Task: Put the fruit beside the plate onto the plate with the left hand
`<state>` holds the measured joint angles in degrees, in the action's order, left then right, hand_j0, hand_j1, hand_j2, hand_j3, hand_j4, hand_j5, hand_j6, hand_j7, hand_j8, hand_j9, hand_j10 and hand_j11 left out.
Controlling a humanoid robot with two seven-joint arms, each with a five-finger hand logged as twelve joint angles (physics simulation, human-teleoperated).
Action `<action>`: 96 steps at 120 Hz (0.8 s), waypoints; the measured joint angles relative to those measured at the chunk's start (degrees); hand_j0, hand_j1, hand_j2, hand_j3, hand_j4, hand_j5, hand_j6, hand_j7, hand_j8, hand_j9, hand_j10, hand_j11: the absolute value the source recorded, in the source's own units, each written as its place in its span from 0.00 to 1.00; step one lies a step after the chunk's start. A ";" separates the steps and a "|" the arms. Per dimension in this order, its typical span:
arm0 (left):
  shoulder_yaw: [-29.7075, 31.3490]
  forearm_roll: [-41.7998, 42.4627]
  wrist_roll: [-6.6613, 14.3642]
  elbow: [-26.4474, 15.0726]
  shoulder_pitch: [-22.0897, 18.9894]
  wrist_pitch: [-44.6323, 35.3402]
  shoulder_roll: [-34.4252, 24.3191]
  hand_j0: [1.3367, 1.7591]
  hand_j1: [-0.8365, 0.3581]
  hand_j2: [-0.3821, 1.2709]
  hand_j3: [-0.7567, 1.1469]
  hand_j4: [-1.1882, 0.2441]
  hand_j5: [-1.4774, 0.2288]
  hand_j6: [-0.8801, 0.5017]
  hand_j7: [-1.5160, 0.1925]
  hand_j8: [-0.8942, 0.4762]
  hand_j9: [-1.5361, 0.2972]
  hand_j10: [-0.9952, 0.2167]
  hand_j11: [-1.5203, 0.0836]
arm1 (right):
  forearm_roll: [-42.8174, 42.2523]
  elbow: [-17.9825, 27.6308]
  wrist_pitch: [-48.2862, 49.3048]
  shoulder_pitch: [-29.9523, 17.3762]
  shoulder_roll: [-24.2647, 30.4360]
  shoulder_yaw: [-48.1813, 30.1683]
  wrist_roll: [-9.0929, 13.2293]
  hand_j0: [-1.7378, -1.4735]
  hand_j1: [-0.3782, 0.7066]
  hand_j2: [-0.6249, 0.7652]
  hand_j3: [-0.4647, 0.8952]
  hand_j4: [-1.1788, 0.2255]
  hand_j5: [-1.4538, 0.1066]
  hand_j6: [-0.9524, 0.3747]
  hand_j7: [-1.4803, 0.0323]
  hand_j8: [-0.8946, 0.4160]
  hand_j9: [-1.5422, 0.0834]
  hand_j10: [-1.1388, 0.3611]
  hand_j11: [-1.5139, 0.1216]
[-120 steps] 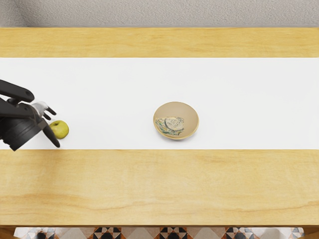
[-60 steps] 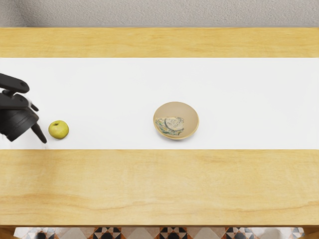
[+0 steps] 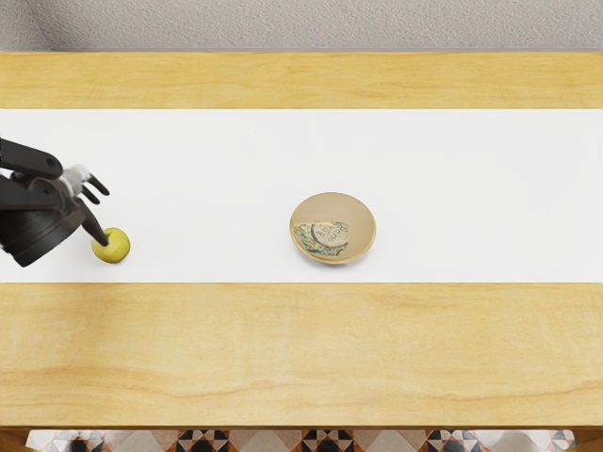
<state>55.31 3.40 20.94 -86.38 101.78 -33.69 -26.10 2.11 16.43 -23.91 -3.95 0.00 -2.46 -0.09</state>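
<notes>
Looking at the left edge of the frame, you see the left hand (image 3: 55, 215) come in over the white strip (image 3: 396, 160) that runs across the wooden desk (image 3: 301, 348). Its fingers are spread and they hold nothing. The fruit (image 3: 113, 247), small, round and yellow-green, lies on the strip just at the lower right of the hand, close to the strip's lower border. One dark finger (image 3: 94, 229) points down and to the right, and its tip meets the upper left side of the fruit. Whether it really touches the fruit or only stands over it, you cannot tell from this view. The other fingers are higher in the frame and apart from the fruit. The plate (image 3: 325, 207), round and tan with a green and white pattern in its lower part, lies near the middle of the frame. It is well apart from the fruit, to the right. The fruit is on the strip, not on the plate.
</notes>
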 joint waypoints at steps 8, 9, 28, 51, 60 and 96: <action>-0.14 -0.02 -0.09 -0.15 -0.38 0.07 0.09 0.76 0.60 0.28 0.40 0.56 0.57 0.35 0.59 0.37 0.56 0.50 0.63 | 0.00 0.00 0.00 0.00 0.00 0.00 0.00 0.30 0.07 0.44 0.34 0.81 0.90 0.69 0.95 0.65 0.92 0.73 0.90; -0.19 -0.02 -0.10 -0.16 -0.45 0.08 0.09 0.76 0.60 0.28 0.40 0.56 0.57 0.35 0.59 0.37 0.56 0.50 0.63 | 0.00 0.00 0.00 0.00 0.00 0.00 0.00 0.30 0.07 0.44 0.34 0.81 0.90 0.69 0.95 0.65 0.92 0.73 0.90; -1.19 -0.04 -0.14 -0.27 -1.31 0.74 0.82 0.76 0.59 0.28 0.40 0.55 0.56 0.35 0.58 0.36 0.56 0.49 0.63 | 0.00 0.00 0.00 0.00 0.00 0.00 0.00 0.30 0.07 0.44 0.34 0.81 0.90 0.69 0.95 0.65 0.92 0.73 0.90; -2.30 -0.08 -0.17 0.06 -2.98 1.25 0.70 0.76 0.59 0.28 0.40 0.55 0.56 0.35 0.58 0.36 0.55 0.49 0.62 | 0.00 0.00 0.00 0.01 0.00 0.00 0.00 0.30 0.07 0.44 0.34 0.81 0.90 0.69 0.95 0.65 0.92 0.73 0.90; -2.46 -0.11 -0.18 0.23 -3.61 1.30 0.83 0.76 0.59 0.28 0.40 0.55 0.56 0.35 0.58 0.36 0.55 0.49 0.62 | 0.00 0.00 0.00 0.01 0.00 0.00 0.00 0.30 0.07 0.44 0.34 0.81 0.90 0.69 0.95 0.65 0.92 0.73 0.90; -3.46 -1.27 -0.15 1.29 -5.45 0.88 0.23 0.76 0.56 0.28 0.40 0.53 0.54 0.32 0.56 0.34 0.53 0.46 0.60 | 0.00 0.00 0.00 0.00 0.00 0.00 0.00 0.30 0.07 0.44 0.34 0.81 0.90 0.69 0.95 0.65 0.92 0.73 0.90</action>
<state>51.85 2.13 20.79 -85.09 96.33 -32.81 -25.88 2.11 16.43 -23.91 -3.95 0.00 -2.46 -0.09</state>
